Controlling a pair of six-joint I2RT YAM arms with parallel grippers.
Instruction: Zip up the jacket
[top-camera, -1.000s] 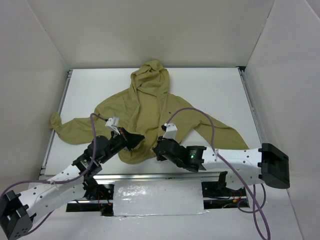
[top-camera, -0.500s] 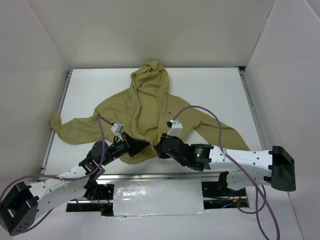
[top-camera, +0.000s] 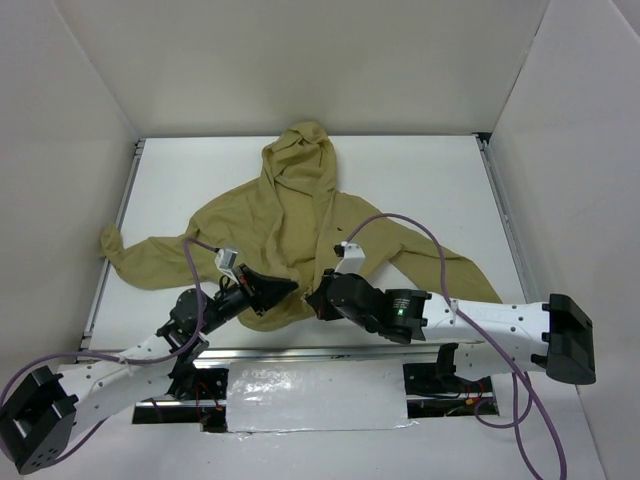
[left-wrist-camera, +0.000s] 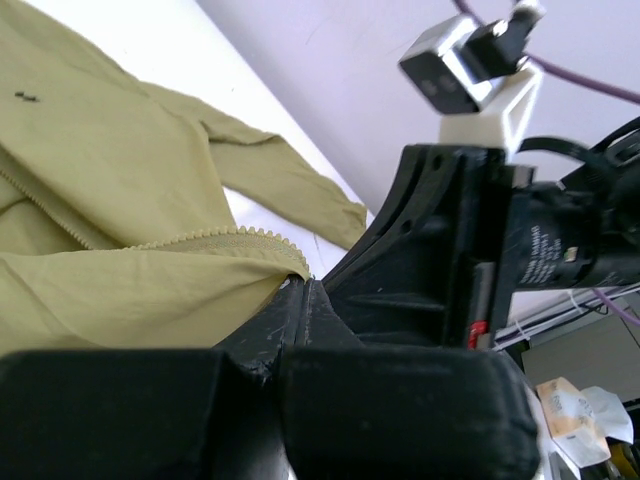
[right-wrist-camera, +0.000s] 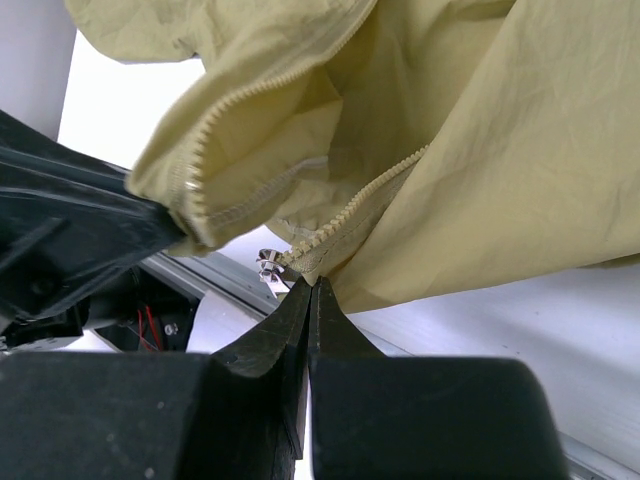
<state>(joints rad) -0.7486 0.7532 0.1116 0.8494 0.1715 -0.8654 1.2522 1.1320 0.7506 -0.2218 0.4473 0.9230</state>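
The khaki hooded jacket (top-camera: 290, 225) lies face up on the white table, hood at the far side, its front open at the bottom hem. My left gripper (top-camera: 288, 287) is shut on the bottom corner of the jacket's left zipper edge (left-wrist-camera: 225, 240) and holds it raised. My right gripper (top-camera: 317, 297) is shut on the bottom corner of the other zipper edge (right-wrist-camera: 330, 255), just right of the left gripper. The metal zipper slider (right-wrist-camera: 268, 264) hangs at that corner, beside my right fingertips. The two zipper ends sit close together but apart.
White walls (top-camera: 80, 120) enclose the table on three sides. The jacket's sleeves spread left (top-camera: 135, 258) and right (top-camera: 450, 265). A metal rail (top-camera: 320, 352) runs along the table's near edge, below both grippers. A purple cable (top-camera: 400, 225) loops over the right arm.
The left gripper has drawn slightly toward the near edge, both grippers keeping hold of the hem corners. The left gripper has turned a little; the two hem corners stay close together.
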